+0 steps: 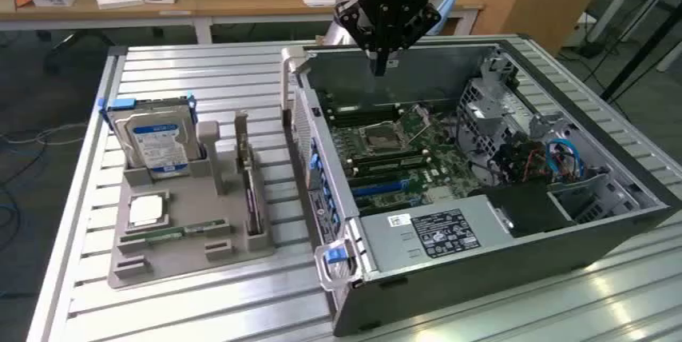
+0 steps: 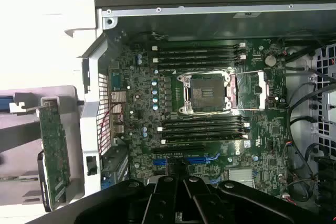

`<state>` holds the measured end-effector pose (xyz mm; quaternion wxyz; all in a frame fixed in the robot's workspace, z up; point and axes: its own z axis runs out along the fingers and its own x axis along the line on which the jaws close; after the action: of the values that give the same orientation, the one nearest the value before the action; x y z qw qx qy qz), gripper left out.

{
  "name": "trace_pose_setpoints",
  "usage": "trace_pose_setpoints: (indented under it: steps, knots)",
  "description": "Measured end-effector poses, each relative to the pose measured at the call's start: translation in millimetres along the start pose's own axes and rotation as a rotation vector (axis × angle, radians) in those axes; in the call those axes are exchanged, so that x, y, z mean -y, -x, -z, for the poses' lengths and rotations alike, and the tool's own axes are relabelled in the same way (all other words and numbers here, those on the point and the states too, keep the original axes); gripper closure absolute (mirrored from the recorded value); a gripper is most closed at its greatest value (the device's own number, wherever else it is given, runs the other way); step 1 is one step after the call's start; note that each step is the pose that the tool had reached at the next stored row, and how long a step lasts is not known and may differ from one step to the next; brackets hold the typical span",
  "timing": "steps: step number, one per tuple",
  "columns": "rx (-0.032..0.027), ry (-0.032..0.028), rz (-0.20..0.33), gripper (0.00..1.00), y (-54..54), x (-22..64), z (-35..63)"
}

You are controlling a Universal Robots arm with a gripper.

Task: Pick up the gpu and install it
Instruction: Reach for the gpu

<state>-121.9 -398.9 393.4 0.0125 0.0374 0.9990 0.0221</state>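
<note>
Desk (image 1: 213,70) of pale metal slats carries the whole scene, and the biggest thing on it is the open computer case (image 1: 480,278), lying on its side toward the exterior view's right. Inside it the motherboard (image 1: 426,158) (image 2: 136,87) faces up, its bare processor socket (image 1: 378,138) (image 2: 205,90) sitting between rows of memory slots.

Over the far end of the case hangs the arm, and the tool (image 1: 381,66) points straight down above the board, near the rear wall. Its fingers are pinched together on nothing.

Across on the exterior view's left sits the grey holder (image 1: 181,254), just beside the case. The hard drive (image 1: 155,142) stands upright at the holder's far end.

And the gpu (image 1: 254,198) (image 2: 55,153) is parked on its long edge in the slot nearest the case, bracket at the far end, well apart from the tool and untouched.

A processor chip (image 1: 146,210) lies flat in the holder, and a slim RAM stick (image 1: 176,232) lies just nearer the camera than it.
</note>
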Motion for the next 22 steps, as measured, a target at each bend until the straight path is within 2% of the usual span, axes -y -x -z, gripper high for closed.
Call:
trace_pose_setpoints:
  steps: [13, 22]
  knots:
    - [-0.0001, -0.0002, 0.0, 0.89, -0.4, 0.0, 0.2]
    - [-0.0001, -0.0001, 0.0, 0.89, -11.0, 0.8, 0.4]
